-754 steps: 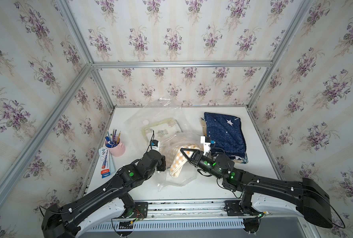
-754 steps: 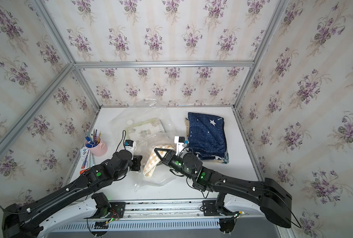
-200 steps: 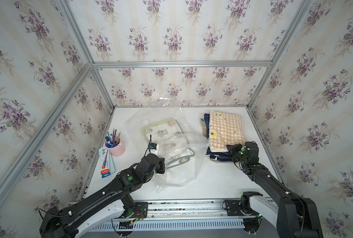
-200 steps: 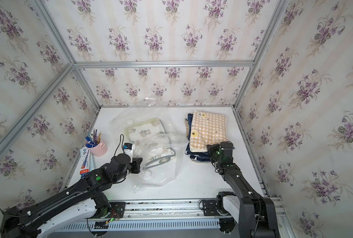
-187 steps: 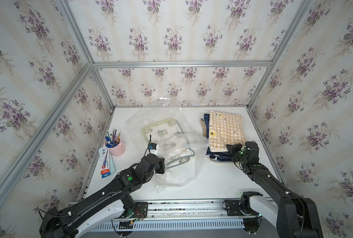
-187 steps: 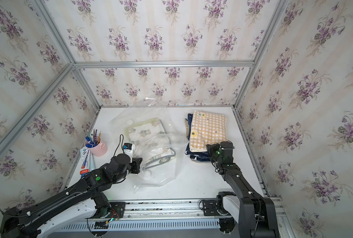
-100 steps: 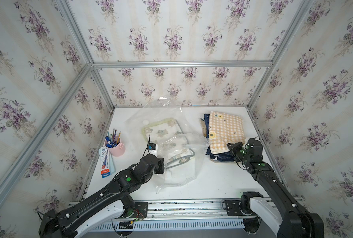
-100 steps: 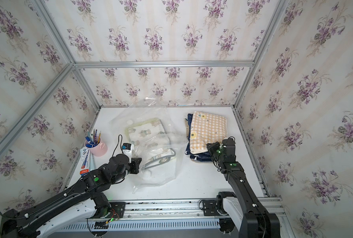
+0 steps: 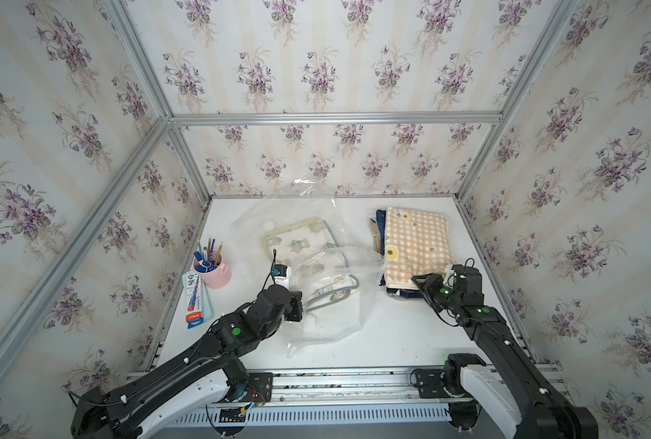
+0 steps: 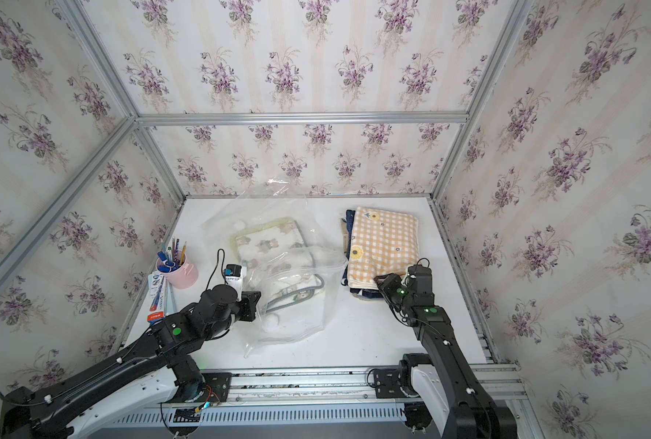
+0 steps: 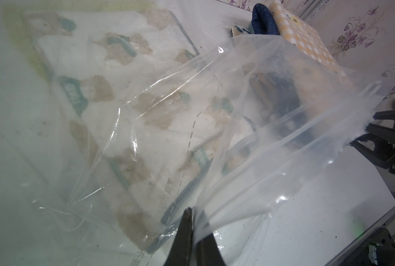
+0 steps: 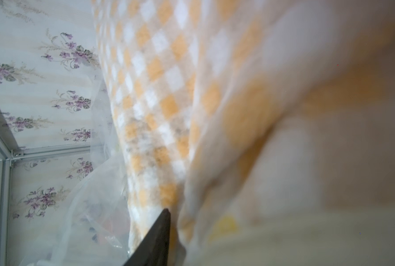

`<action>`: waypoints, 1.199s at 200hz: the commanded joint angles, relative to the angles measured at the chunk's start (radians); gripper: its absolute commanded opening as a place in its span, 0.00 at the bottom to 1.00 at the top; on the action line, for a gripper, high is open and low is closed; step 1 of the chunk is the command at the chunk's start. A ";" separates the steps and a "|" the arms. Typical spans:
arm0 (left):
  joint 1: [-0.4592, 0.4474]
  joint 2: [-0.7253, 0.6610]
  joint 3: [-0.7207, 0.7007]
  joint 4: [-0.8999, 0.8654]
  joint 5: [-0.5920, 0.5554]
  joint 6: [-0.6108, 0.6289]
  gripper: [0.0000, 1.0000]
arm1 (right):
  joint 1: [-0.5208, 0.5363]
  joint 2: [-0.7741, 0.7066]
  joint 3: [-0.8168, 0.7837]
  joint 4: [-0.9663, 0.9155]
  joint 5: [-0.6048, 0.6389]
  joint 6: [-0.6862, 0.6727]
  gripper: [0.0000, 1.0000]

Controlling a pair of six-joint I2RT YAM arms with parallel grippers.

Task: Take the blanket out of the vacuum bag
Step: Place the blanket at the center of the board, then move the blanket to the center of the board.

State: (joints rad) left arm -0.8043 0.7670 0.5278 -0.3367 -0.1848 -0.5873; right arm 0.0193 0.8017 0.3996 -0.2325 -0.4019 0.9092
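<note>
- Blanket [image 9: 417, 243], yellow-and-white checked and folded, lies outside the bag [image 9: 331, 308]. It rests on a navy blanket [image 9: 380, 220] at the right side of the table [image 9: 392, 334], towards the back wall. Both top views show it there [image 10: 386, 239].
- Clear and crinkled, the bag sprawls across the middle of the table, its right edge just beside that stack.
- At the bag's near left edge, the left gripper [image 9: 300, 304] is pinched closed on the plastic. The left wrist view shows its two dark fingers [image 11: 184, 232] pressed together with the film between them.
- At the near corner of the blanket, the right gripper [image 9: 422, 280] touches the cloth. The right wrist view shows only one dark finger [image 12: 162, 228] against the checked fabric. The rest is blurred and covered, so I cannot tell whether the jaws are apart or gripping.
- Left of the stack, a bear-print cloth [image 9: 301, 243] shows through clear plastic. I cannot tell whether it lies inside this bag.
- By the table's left edge stands a pink cup [image 9: 215, 273] of pens, with a flat box [image 9: 194, 300] just beside it.
</note>
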 commanded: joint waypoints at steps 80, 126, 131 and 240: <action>0.001 -0.014 0.027 -0.038 -0.014 0.025 0.08 | 0.001 -0.037 0.331 -0.277 -0.028 -0.157 0.14; 0.001 -0.034 0.013 -0.057 0.007 -0.011 0.07 | -0.006 0.288 0.322 0.013 0.135 -0.151 0.11; 0.002 -0.035 0.014 -0.062 0.007 -0.012 0.07 | -0.011 0.323 0.311 0.038 0.147 -0.139 0.12; 0.001 0.079 0.013 0.005 -0.030 -0.010 0.06 | -0.039 0.714 0.255 0.305 0.284 -0.172 0.33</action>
State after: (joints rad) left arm -0.8043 0.8173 0.5274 -0.3840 -0.1841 -0.5980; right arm -0.0143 1.4624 0.6323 0.0597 -0.1917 0.7734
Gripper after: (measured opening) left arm 0.075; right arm 0.336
